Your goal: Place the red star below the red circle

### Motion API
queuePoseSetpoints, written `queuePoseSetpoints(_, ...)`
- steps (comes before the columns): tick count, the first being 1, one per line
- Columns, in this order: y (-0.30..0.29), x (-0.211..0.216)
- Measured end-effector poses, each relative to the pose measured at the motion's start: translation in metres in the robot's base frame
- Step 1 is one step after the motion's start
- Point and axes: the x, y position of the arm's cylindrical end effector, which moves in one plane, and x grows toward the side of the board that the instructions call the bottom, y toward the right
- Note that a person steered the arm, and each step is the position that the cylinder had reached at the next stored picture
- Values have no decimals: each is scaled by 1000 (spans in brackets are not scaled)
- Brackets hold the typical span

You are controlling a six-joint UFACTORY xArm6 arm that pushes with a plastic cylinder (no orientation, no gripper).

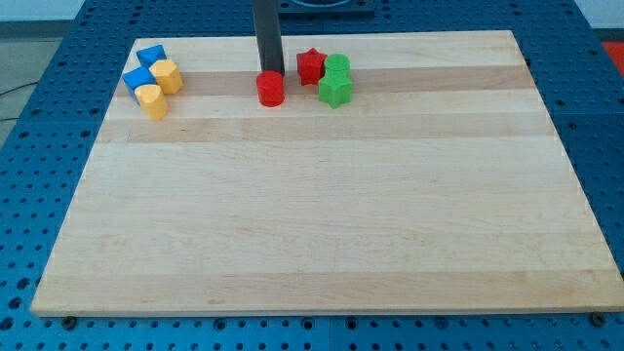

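Camera view, the only one: wooden board (322, 224) on a blue perforated table (39, 127). The dark rod comes down from the view's top, and its tip (270, 74) sits just above the red circle (270, 89), touching or nearly touching the block's top edge; can't tell which. No claw on this arm, just the rod, so there's nothing to be spread or pressed together.

Red star (310, 66) lies to the view's right of the tip, slightly above the red circle's level, w/ a small gap between star and circle. Star's right side touches a green block pair: a rounded green block (337, 66) at top and a green star (334, 90) right below it.

Far-left cluster near the board's top-left corner: two blue blocks (150, 57) (137, 78), shapes hard to make out, plus two yellow blocks (168, 75) (151, 99), all packed together, well apart from the red pieces.
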Motion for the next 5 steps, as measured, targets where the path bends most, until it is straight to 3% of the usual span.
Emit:
queuePoseSetpoints(2, 52, -73)
queuePoseSetpoints(3, 95, -77)
queuePoseSetpoints(4, 96, -46)
queuePoseSetpoints(5, 47, -28)
